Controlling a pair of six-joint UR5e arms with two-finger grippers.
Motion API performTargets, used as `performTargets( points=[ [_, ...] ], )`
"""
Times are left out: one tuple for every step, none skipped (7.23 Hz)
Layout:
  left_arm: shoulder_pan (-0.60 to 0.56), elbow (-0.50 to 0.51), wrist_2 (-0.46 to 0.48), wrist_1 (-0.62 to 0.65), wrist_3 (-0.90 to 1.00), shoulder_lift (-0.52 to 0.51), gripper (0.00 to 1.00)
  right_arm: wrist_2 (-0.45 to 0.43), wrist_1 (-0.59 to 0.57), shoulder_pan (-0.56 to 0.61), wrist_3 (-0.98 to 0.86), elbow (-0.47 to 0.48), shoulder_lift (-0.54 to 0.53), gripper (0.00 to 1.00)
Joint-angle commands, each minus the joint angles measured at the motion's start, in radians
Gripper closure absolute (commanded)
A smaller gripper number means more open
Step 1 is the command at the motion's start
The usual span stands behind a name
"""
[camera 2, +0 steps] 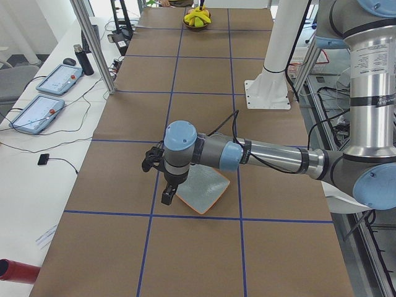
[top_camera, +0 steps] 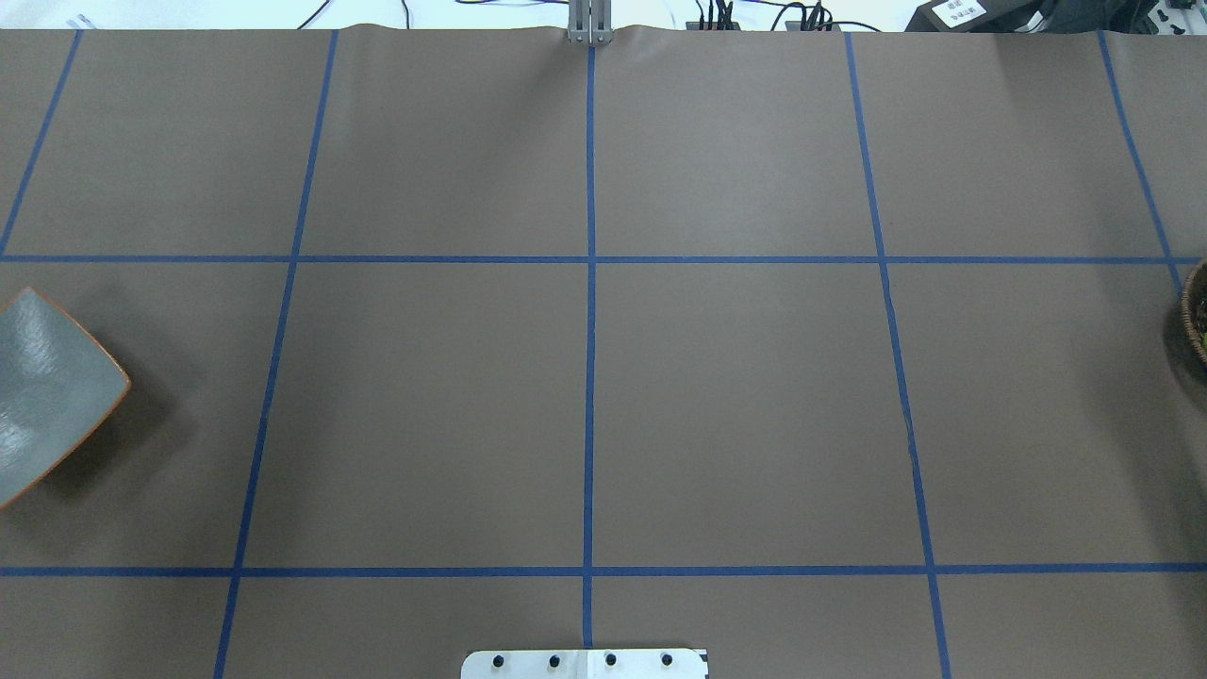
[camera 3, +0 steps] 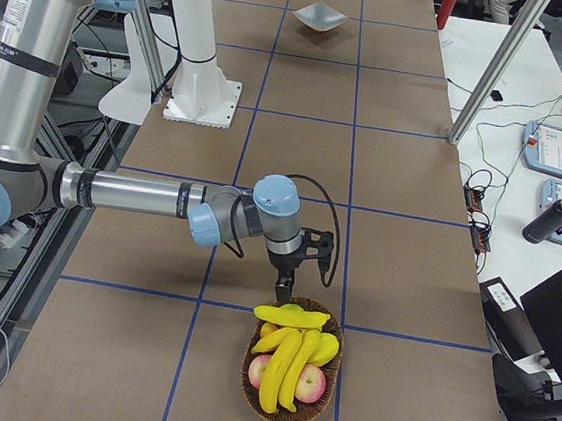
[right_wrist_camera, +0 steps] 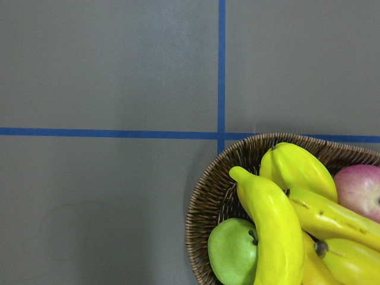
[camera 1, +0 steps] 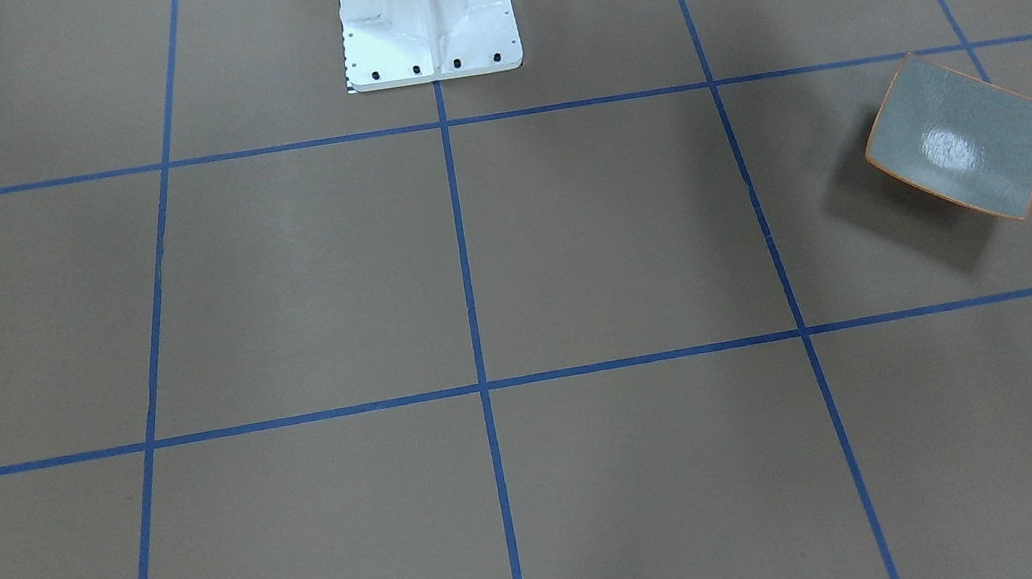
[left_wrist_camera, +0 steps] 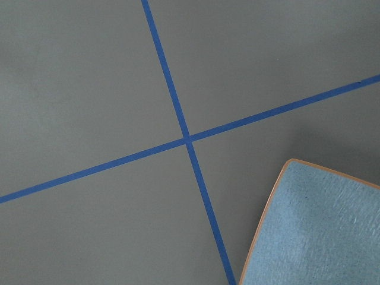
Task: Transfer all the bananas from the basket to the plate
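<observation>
While the bananas [camera 3: 291, 357] lie heaped with apples [camera 3: 311, 383] in the wicker basket [camera 3: 247, 368] at our table's right end, the plate [camera 1: 959, 136] sits far off at the left end. Our right gripper [camera 3: 281, 289] hangs by the basket's rim and our left gripper [camera 2: 167, 197] beside the plate. Both stand wide open and neither grips anything.

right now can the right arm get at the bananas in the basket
Probably yes: the right claw hangs just beside the basket, the bananas lie uncovered on top, and nothing stands between.
</observation>
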Motion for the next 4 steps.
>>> performTargets(
  points=[
    [0.000, 0.000, 0.000, 0.000, 0.000, 0.002, 0.00, -0.024, 0.201, -0.072, 0.184, -0.084, -0.018, 0.01],
    [0.000, 0.000, 0.000, 0.000, 0.000, 0.003, 0.00, -0.049, 0.260, -0.093, 0.203, -0.123, -0.018, 0.01],
    [0.000, 0.000, -0.002, 0.000, 0.000, 0.008, 0.00, -0.119, 0.265, -0.130, 0.206, -0.149, -0.019, 0.01],
    [0.000, -0.002, -0.002, 0.000, 0.000, 0.011, 0.00, -0.151, 0.268, -0.155, 0.206, -0.160, -0.021, 0.01]
  ],
)
